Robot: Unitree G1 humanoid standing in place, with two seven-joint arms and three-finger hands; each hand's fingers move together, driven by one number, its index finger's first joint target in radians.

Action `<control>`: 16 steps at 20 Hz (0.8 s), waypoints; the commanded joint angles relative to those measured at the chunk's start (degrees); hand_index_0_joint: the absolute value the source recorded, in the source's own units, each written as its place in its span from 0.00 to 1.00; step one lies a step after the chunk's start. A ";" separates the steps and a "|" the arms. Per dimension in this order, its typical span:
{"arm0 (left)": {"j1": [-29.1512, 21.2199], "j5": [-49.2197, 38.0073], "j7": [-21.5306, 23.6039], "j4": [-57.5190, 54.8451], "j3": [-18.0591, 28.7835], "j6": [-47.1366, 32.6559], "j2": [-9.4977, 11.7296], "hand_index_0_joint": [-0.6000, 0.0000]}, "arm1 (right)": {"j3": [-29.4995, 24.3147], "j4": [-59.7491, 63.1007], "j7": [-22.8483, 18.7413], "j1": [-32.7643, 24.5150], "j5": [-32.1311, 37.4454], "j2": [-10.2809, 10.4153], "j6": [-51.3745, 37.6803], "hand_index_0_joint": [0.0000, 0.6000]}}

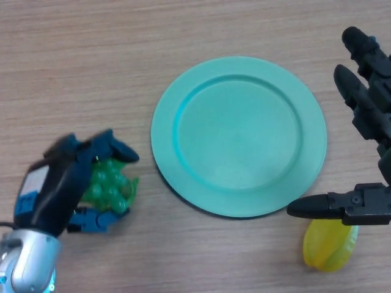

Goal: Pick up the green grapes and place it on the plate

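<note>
While the round, pale green plastic plate (238, 135) lies bare in the middle of the wood-grain tabletop (91, 55), the robot's left hand (61, 183) sits at the view's lower left with its fingers and thumb curled round the bunch of translucent green grapes (109, 189), so the grapes are enclosed from above and below and only their right side shows between the digits. The grapes lie to the left of the plate, near its rim but apart from it; whether they rest on the tabletop or are already a little off it cannot be told from this angle. The step in hand looks like the grasp itself, closing on the bunch just ahead of the lift, so the task is roughly at its midpoint, with nothing yet on the plate. The next move calls for raising the bunch clear of the tabletop and carrying it rightward over the plate's raised rim to its flat centre, then loosening the fingers to set it down. A soft, lumpy bunch may slip or roll, so a low release seems wise. The right hand (366, 116) idles at the right edge, its fingers straight and spread with the thumb reaching out low toward the plate, above a yellow ridged fruit, perhaps a starfruit (331, 244), which lies just off the plate's lower right rim.
</note>
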 commanded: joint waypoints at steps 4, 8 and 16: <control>-9.40 3.12 10.56 -5.05 -4.41 -5.27 -1.16 0.00 | -0.72 -4.62 -1.76 -2.61 -0.42 -0.92 -5.10 0.00; -15.34 2.55 13.95 -0.84 -12.48 -5.18 -3.31 0.00 | -0.39 -4.81 -1.66 -2.60 -1.60 -0.94 -5.13 0.00; -18.14 -18.17 13.83 -3.06 -16.90 5.66 -3.52 0.50 | -1.58 -4.00 -1.33 -1.32 -1.88 -0.76 -7.63 0.00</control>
